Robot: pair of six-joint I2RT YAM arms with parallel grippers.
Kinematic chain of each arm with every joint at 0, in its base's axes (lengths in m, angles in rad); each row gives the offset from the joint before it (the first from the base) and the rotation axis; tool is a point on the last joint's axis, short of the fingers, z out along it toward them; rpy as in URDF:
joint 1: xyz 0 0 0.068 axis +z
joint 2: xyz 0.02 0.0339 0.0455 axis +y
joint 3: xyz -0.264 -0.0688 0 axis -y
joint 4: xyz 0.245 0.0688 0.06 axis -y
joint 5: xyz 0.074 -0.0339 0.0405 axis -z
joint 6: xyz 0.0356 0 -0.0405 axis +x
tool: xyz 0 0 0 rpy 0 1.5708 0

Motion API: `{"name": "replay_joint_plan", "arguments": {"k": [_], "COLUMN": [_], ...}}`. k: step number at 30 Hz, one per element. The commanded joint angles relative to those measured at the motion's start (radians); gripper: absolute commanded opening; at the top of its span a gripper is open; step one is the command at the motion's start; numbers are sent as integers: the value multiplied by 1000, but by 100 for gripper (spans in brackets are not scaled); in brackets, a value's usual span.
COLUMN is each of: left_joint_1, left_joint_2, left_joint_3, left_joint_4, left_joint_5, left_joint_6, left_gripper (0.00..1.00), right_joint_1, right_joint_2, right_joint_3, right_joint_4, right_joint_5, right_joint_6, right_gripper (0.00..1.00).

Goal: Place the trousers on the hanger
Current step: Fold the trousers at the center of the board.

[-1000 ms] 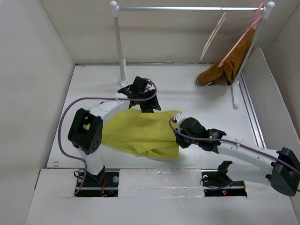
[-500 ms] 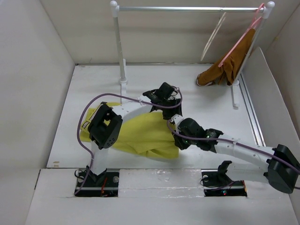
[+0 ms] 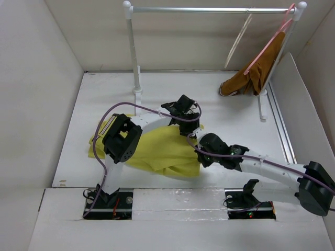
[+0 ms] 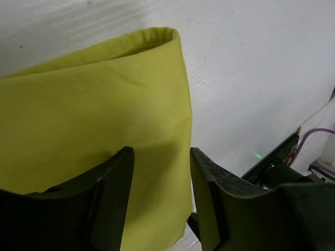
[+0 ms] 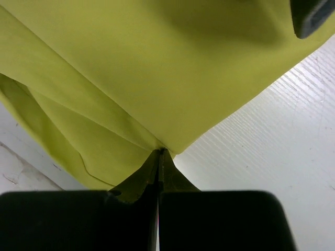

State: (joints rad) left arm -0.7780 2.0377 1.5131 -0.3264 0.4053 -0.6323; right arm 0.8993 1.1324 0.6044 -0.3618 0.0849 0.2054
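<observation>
White table (image 3: 230,112), with walls (image 3: 42,78) close at 9, 12 and 3 o'clock. From the left, the trousers (image 3: 152,149) lie bunched around 8 o'clock from the table's centre. My left gripper (image 4: 159,155) hangs spread over their hemmed corner. My right gripper (image 5: 158,152) is pinching a thin fold at the cloth's 4 o'clock edge. Lifting on that pinch alone, I could lose the fabric. Open room runs toward 1 o'clock, where the hanger (image 3: 238,41) hangs from the rail (image 3: 209,9).

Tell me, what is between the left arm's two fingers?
The trousers. In the left wrist view, their yellow-green edge fills the gap between the open left fingers, with white table just beside it.
</observation>
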Motion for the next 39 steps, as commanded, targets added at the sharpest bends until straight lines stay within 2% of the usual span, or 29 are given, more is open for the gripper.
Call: {"name": "replay_joint_plan", "arguments": {"k": [1, 5, 13, 16, 19, 20, 21, 27, 33, 39], "left_joint_1": [0, 0, 0, 0, 0, 0, 0, 0, 0, 9], "left_joint_2": [2, 53, 73, 82, 79, 70, 61, 29, 93, 111], "left_joint_3": [-5, 2, -13, -14, -22, -27, -33, -21, 22, 44], "left_joint_4": [12, 26, 55, 59, 64, 76, 81, 66, 38, 40], "left_joint_5": [-55, -127, -149, -157, -131, -126, -125, -126, -141, -141], "left_joint_6": [-4, -29, -55, -56, -64, -72, -73, -58, -44, -49], "left_gripper": [43, 43, 43, 43, 42, 42, 42, 42, 39, 37], "right_joint_1": [15, 119, 210, 262, 283, 283, 274, 224, 224, 214], "right_joint_2": [-65, -184, -249, -261, -304, -312, -313, -205, -53, 6], "right_joint_3": [-8, -73, -152, -137, -108, -104, -100, -88, 4, 38], "right_joint_4": [-18, -101, -141, -198, -241, -227, -206, -42, 6, 26], "right_joint_5": [50, -28, -126, -91, 48, 74, 97, 148, 254, 323], "right_joint_6": [26, 89, 163, 195, 232, 235, 232, 174, 98, 97], "right_gripper": [0, 0, 0, 0, 0, 11, 18, 34, 35, 34]}}
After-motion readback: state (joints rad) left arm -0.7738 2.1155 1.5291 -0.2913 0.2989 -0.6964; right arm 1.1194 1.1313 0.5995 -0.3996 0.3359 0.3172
